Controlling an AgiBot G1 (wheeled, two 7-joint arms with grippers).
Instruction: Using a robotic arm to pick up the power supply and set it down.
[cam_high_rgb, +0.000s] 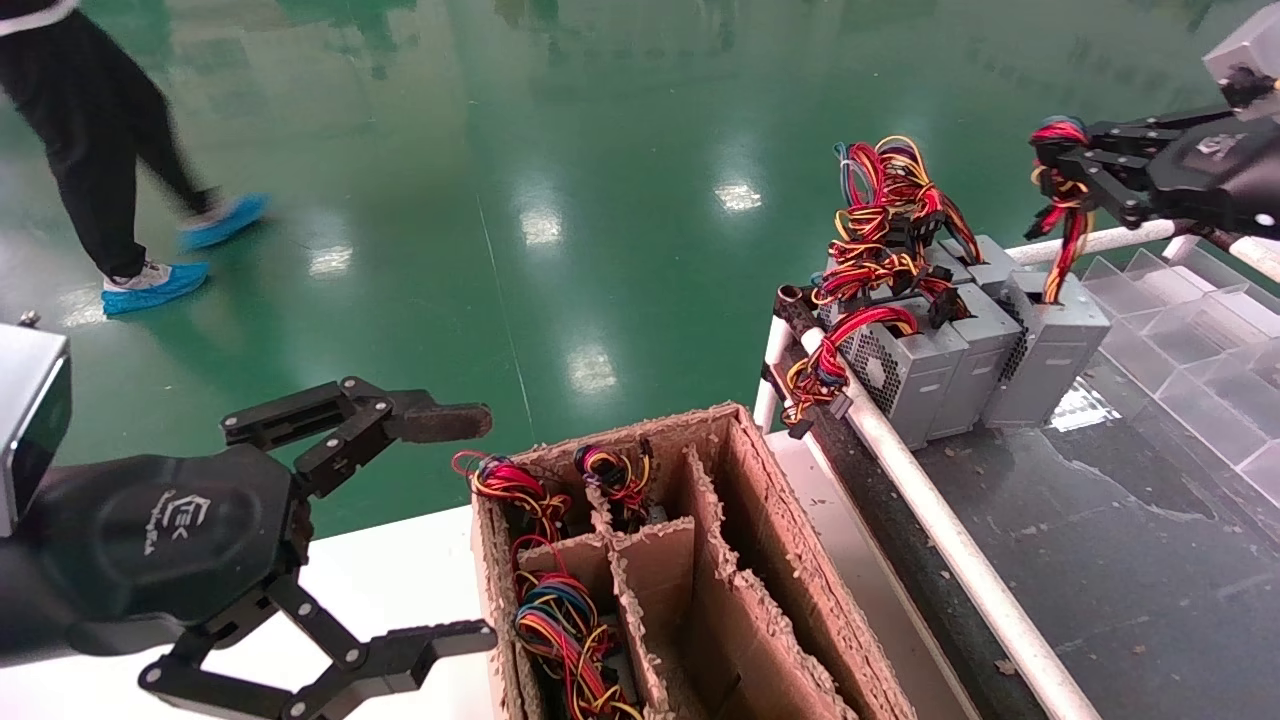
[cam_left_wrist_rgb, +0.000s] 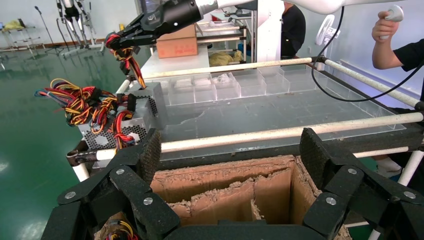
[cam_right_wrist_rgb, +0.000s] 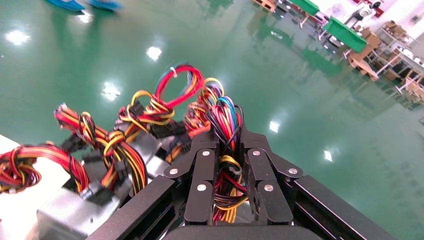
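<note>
The dark work table (cam_high_rgb: 1120, 560) carries several grey power supplies grouped together, directly below and just left of the right gripper (cam_high_rgb: 1062, 165). That gripper is clenched on the wire bundle (cam_high_rgb: 1062, 215) of the rightmost power supply (cam_high_rgb: 1050, 355), which rests on the table beside the others. Well away to the left stands one cardboard divider box (cam_high_rgb: 760, 560) with three wire bundles showing in its compartments. Beside it the left gripper (cam_high_rgb: 470, 530) hovers with fingers spread wide, holding nothing.
</note>
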